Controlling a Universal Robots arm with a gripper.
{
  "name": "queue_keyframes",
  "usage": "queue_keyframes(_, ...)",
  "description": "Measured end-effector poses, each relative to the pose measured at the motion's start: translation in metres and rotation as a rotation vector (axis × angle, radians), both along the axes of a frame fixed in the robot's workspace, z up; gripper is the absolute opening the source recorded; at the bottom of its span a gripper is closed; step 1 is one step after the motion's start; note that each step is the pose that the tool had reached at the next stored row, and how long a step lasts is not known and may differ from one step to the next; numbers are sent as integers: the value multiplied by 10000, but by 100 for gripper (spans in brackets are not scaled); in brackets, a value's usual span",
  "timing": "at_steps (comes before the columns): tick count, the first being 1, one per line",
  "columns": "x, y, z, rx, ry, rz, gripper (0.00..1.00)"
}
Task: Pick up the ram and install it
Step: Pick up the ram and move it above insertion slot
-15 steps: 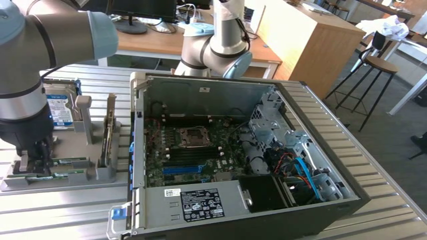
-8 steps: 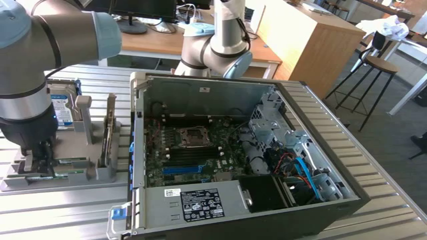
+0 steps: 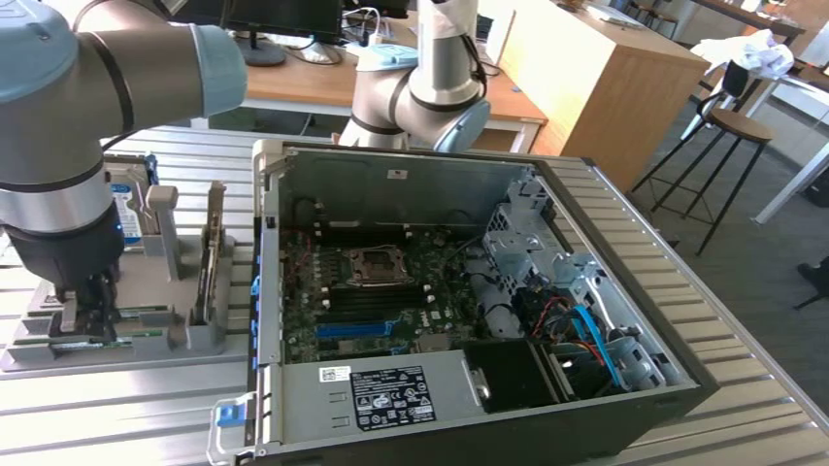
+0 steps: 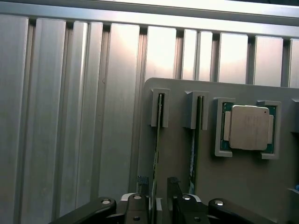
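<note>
While the hand (image 4: 158, 189) hangs low over the gray holder (image 4: 233, 182) on the table (image 4: 70, 116), we see it part open, astride the ram (image 4: 158, 135) and gripping nothing. The ram stands on edge in its slot, beside a second stick (image 4: 194, 140) and the CPU (image 4: 250, 127). We judge this to be the pick-up step. The grip calls for closing squarely on the thin board.

On the table (image 3: 116, 408), you have the holder (image 3: 208, 338) at the exterior view's left and the computer case (image 3: 388, 189) just beside it on the right. In the holder, the ram (image 4: 159, 135) and the second stick (image 4: 196, 135) stand on edge in neighbouring slots. The CPU (image 4: 247, 127) lies in a pocket beside the second stick. The gripper (image 4: 158, 182) straddles the ram, one finger on each side.
</note>
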State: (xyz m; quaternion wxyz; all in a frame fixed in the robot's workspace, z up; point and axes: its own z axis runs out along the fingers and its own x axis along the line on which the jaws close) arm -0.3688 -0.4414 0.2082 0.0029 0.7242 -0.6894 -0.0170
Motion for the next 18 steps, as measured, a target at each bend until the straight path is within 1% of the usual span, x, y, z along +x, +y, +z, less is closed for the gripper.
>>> queue_keyframes(6, 67, 0, -1, 1, -1, -1, 30)
queue_keyframes(18, 81, 0, -1, 0, 0, -1, 30)
